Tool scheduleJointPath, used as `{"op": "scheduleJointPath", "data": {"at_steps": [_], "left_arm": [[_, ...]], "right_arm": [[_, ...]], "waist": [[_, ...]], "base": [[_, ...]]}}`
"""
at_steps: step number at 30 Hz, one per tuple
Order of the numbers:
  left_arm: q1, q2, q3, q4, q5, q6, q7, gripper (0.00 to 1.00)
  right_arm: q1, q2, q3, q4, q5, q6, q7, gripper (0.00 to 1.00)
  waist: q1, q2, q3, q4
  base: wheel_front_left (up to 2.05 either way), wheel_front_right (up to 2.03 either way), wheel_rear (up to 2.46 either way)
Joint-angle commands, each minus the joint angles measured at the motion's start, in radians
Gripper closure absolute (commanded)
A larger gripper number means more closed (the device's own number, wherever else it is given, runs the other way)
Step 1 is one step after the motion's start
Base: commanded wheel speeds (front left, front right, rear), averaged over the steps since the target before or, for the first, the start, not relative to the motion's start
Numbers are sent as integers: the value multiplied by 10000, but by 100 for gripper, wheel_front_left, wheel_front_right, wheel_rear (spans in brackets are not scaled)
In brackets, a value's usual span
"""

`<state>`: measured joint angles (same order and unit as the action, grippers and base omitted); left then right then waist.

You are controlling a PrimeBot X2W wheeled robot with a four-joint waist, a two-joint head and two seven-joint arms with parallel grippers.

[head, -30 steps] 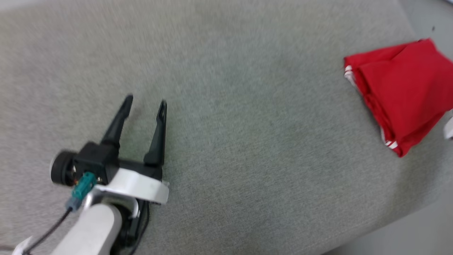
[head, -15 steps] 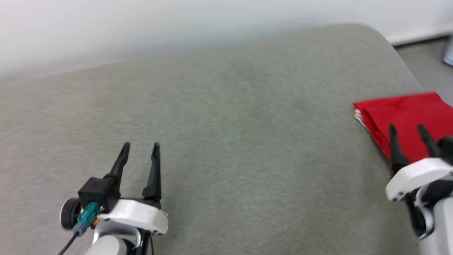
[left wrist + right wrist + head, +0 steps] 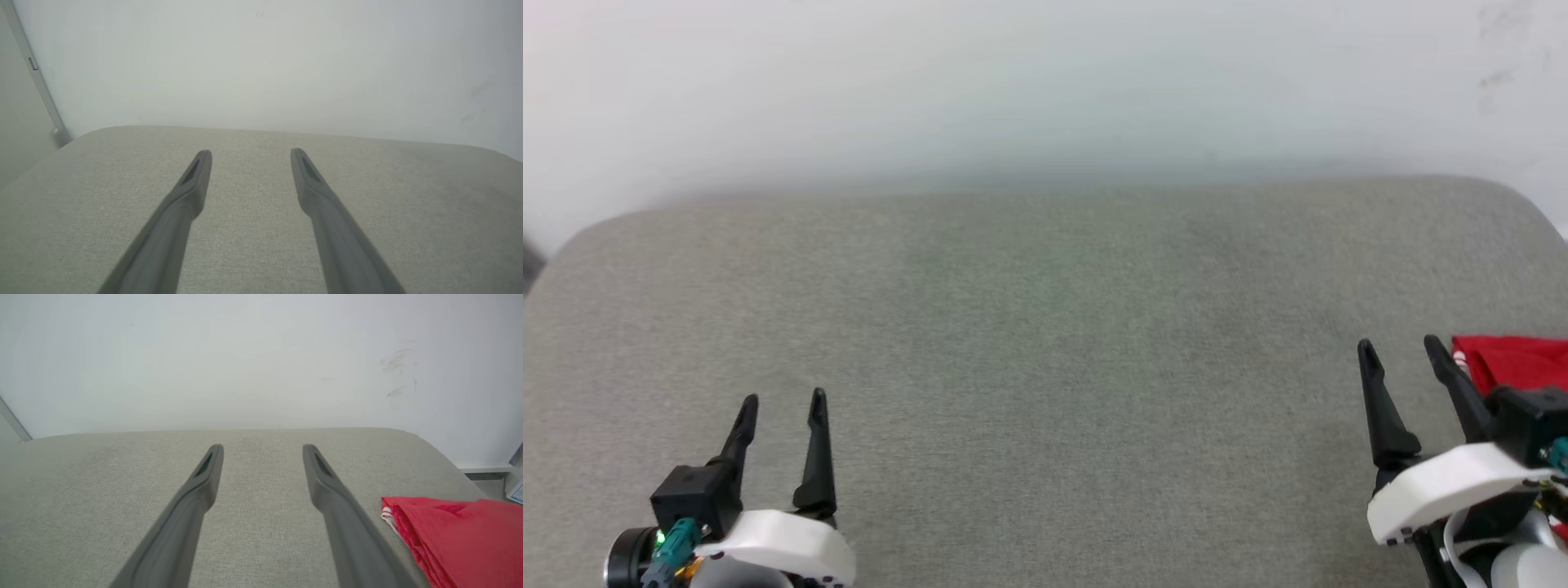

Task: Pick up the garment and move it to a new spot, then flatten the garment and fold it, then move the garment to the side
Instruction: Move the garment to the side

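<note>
From my seat, the backdrop on screen is the pale wall, which takes up the whole upper part of the head view. Below it lies the grey fabric-covered surface, broad and flat, with rounded far corners.

The garment sits at the far right side of that surface, close to its right edge. In the head view I catch just a red patch of it beyond the right gripper, whose black housing partly hides it. The right wrist view shows it better. It is bright red cloth folded into a flat stack, and several layered fold edges face left. A small bit of white trim with a red stripe peeks out at the stack's upper left corner. Its top face is smooth, with a few soft creases.

The right gripper is at the lower right. Its two dark fingers are spread apart with only grey fabric between them, and the garment lies just off to the right of the right-hand finger. The left gripper is at the lower left, well away from the garment, with its fingers likewise spread and nothing held.

A few faint dark scuff marks show on the wall in the right wrist view.
</note>
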<state>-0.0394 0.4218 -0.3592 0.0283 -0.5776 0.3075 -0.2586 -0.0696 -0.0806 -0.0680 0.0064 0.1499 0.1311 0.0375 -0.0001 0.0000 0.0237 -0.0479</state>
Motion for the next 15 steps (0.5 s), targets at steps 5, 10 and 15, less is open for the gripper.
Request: {"op": "scheduleJointPath", "data": {"at_steps": [5, 10, 15], "left_arm": [[394, 309, 70, 22, 6, -270, -51, 0], [602, 317, -67, 114, -17, -428, -56, 0], [734, 251, -64, 171, -72, -469, -63, 0]], "right_arm": [[917, 162, 102, -816, -90, -7, 304, 0], [1559, 235, 177, -1246, -189, -7, 498, 0], [1802, 294, 204, -1479, -165, -7, 569, 0]], "waist": [[1, 0, -507, 349], [1, 0, -644, 225], [1, 0, -664, 84]], "base": [[0, 0, 0], [0, 0, 0], [0, 0, 0]]}}
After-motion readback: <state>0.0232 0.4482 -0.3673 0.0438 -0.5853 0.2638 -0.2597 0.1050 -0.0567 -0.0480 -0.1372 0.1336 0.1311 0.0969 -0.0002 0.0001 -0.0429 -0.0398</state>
